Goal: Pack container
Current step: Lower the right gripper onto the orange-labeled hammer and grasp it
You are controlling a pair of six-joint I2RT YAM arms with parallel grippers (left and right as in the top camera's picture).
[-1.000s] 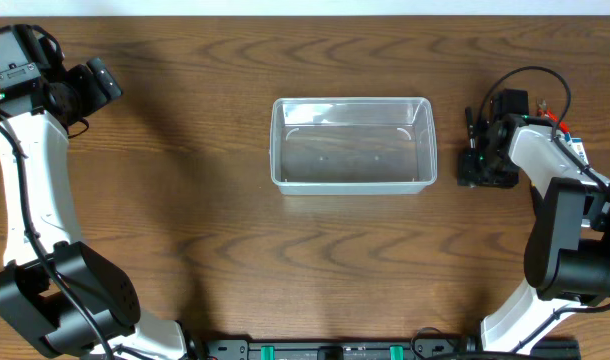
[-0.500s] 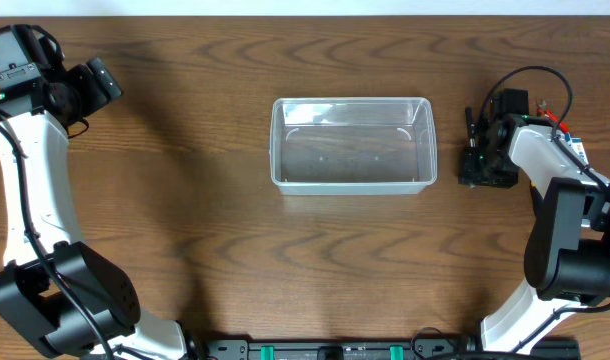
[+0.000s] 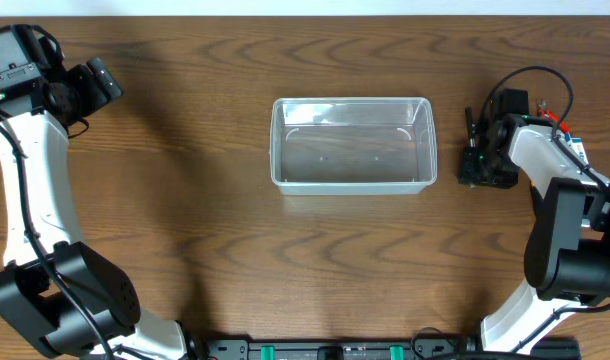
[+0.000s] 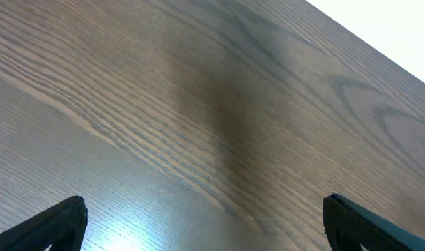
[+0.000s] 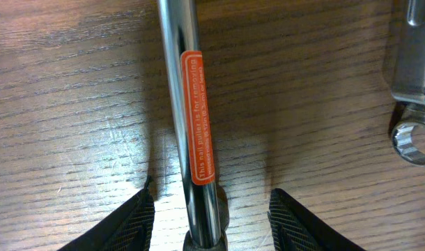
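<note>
The container (image 3: 351, 186), a clear plastic tub with nothing in it, sits at the middle of the table in the overhead view. To its right, my right gripper (image 3: 482, 168) points down at the table. In the right wrist view a chrome nail puller shaft (image 5: 188, 104) with an orange label lies on the wood between the open fingers of my right gripper (image 5: 211, 219), with a gap on each side. My left gripper (image 3: 100, 80) hovers at the far left corner, and the left wrist view shows the left gripper (image 4: 205, 226) wide open over bare wood.
The ring end of a chrome wrench (image 5: 414, 136) lies just right of the nail puller. A small blue-and-white packet (image 3: 581, 150) and an orange-tipped item (image 3: 557, 118) lie at the right edge beside the right arm.
</note>
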